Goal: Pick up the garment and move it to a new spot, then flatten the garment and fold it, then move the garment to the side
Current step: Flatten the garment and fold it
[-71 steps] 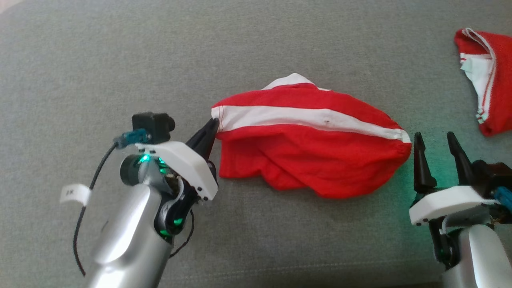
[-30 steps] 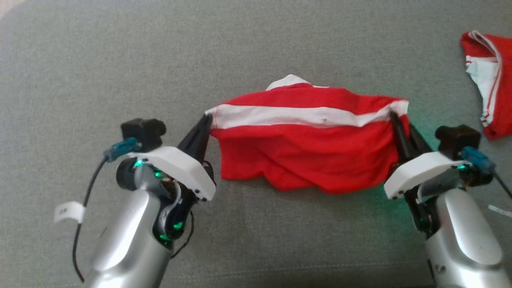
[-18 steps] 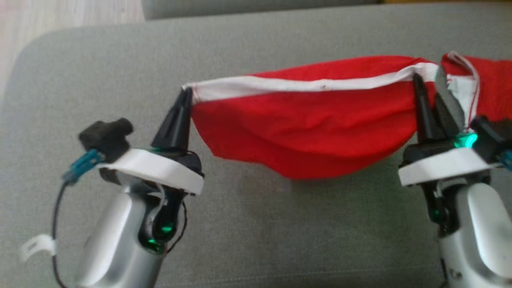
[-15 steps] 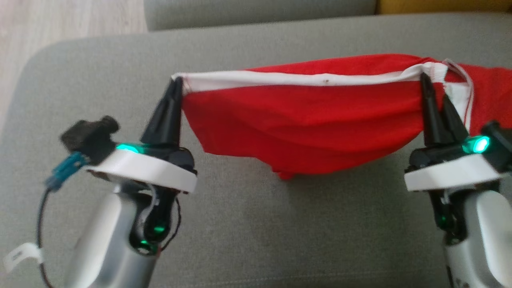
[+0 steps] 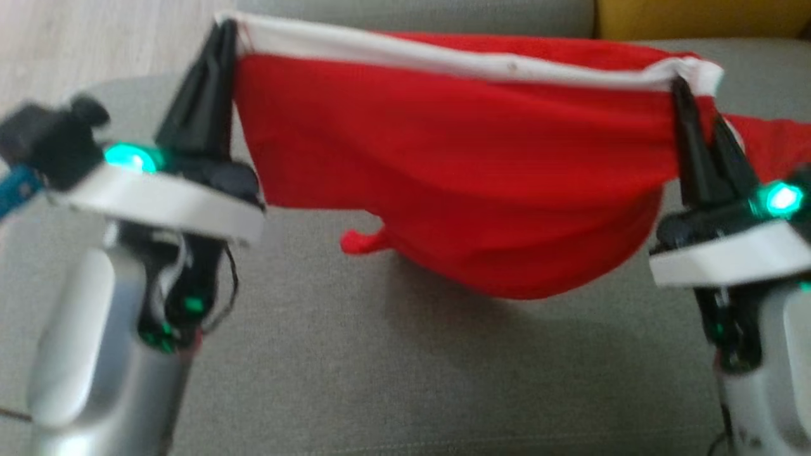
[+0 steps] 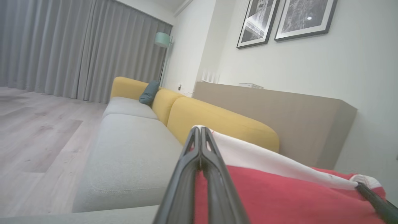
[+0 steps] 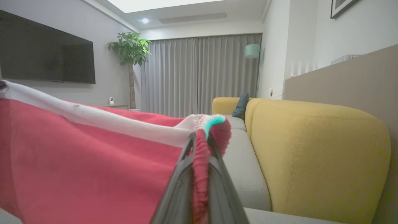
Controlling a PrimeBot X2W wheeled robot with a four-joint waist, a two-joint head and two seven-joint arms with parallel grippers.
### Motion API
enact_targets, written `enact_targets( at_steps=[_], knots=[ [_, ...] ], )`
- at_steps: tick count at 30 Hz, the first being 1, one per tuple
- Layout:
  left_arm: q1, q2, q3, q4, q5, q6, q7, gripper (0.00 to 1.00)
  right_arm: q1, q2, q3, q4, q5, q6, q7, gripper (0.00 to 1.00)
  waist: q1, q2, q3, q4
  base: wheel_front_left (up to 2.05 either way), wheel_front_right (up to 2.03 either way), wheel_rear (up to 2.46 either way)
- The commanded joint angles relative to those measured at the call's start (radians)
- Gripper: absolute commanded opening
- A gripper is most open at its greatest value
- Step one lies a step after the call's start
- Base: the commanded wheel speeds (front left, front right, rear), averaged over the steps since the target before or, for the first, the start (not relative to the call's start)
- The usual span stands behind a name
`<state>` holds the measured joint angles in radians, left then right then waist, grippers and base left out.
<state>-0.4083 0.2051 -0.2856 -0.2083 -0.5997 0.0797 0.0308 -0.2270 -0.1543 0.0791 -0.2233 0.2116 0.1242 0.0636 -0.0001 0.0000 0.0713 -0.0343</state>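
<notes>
Garment (image 5: 456, 171), red with a white band (image 5: 443, 60) along its top edge, is hanging between both arms above the grey sofa seat (image 5: 380, 380). Left jaws are clamping shut on the band's left corner. Right jaws are pinching the opposite corner, with red cloth bunching between them in the right wrist view. Band is running nearly taut, its left end sitting higher in the head view. Lower body is sagging in a loose belly with a small flap (image 5: 361, 242) dangling, and it appears clear of the seat. A second red garment (image 5: 782, 142) is lying just behind the right jaws.

Judgement: the carry to a new spot is under way. Both arms should be travelling together and level, holding tension in the band. They should be clearing that second piece before lowering the hem first.
</notes>
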Motion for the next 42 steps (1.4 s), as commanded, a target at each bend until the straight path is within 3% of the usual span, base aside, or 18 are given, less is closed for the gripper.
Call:
enact_targets(
  at_steps=[1,8,15,18,22,29,42],
  knots=[
    [-0.098,0.035,0.049,0.015,0.004,-0.003,0.009,0.0,-0.105,-0.025,0.03,0.012,0.005,0.007,0.003,0.0,0.0001,0.0,0.034,-0.002,0.0,0.0,0.0],
    [-0.374,0.043,0.073,0.254,0.05,-0.028,-0.044,0.0,-0.446,-0.041,0.078,0.304,-0.023,0.007,-0.088,0.0,0.0001,0.0,0.143,-0.007,0.0,0.0,0.0],
    [-0.676,0.013,0.083,0.455,0.112,-0.048,-0.207,0.0,-0.8,0.013,0.068,0.614,-0.121,0.007,-0.274,0.0,0.0001,0.0,0.251,0.009,0.0,0.0,0.0],
    [-0.733,-0.014,0.075,0.517,0.117,-0.064,-0.248,0.0,-0.872,0.043,0.038,0.717,-0.158,0.007,-0.311,0.0,0.0001,0.0,0.292,0.026,0.0,0.0,0.0],
    [-0.694,-0.054,0.052,0.562,0.114,-0.102,-0.278,0.0,-0.86,0.067,0.042,0.822,-0.168,0.007,-0.324,0.0,0.0001,0.0,0.333,0.049,0.0,0.0,0.0],
    [-0.524,-0.075,0.066,0.531,0.107,-0.142,-0.291,0.0,-0.714,0.076,0.065,0.782,-0.14,0.007,-0.325,0.0,0.0001,0.0,0.354,0.055,0.0,0.0,0.0],
    [0.001,-0.123,0.22,0.121,0.163,-0.188,-0.292,0.0,-0.246,0.057,0.101,0.409,-0.051,0.007,-0.325,0.0,0.0001,0.0,0.244,0.047,0.0,0.0,0.0]
  ],
)
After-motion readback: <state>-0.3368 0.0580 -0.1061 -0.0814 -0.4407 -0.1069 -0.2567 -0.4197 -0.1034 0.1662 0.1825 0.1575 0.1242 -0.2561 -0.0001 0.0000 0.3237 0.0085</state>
